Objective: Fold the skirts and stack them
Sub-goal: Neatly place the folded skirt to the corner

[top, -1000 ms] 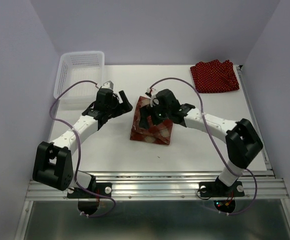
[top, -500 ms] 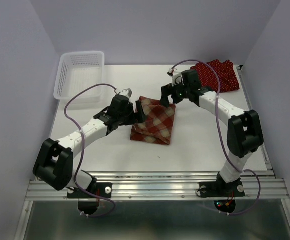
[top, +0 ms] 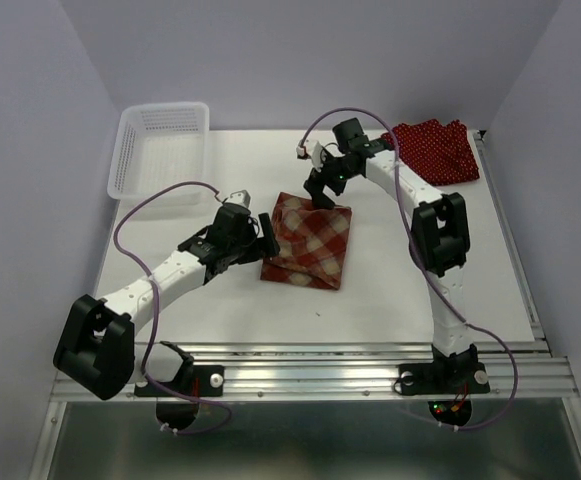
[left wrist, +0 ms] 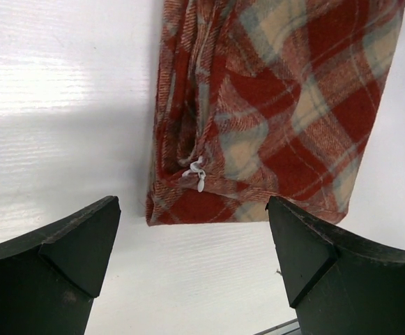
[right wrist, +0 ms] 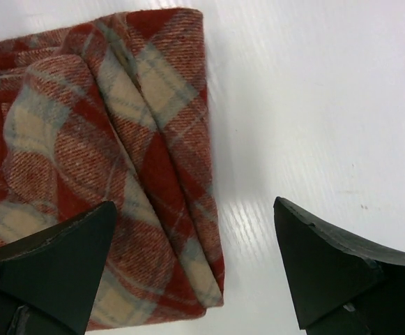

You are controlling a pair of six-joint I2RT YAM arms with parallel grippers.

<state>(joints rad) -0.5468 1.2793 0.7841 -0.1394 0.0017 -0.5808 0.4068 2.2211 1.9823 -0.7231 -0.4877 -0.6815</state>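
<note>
The plaid skirt lies folded into a rectangle in the middle of the table. My left gripper hovers open at its left edge; in the left wrist view the skirt fills the area ahead of the spread fingers, nothing between them. My right gripper is open above the skirt's far edge; in the right wrist view a folded corner of the skirt lies under the left finger. Dark red polka-dot cloth, folded, rests at the back right corner.
A white mesh basket stands at the back left of the table. Purple cables loop above both arms. Walls close in on three sides, and a metal rail runs along the near edge.
The right gripper moved back from above the middle of the plaid skirt to the skirt's far edge. The left gripper moved toward the near side along the skirt's left edge.
</note>
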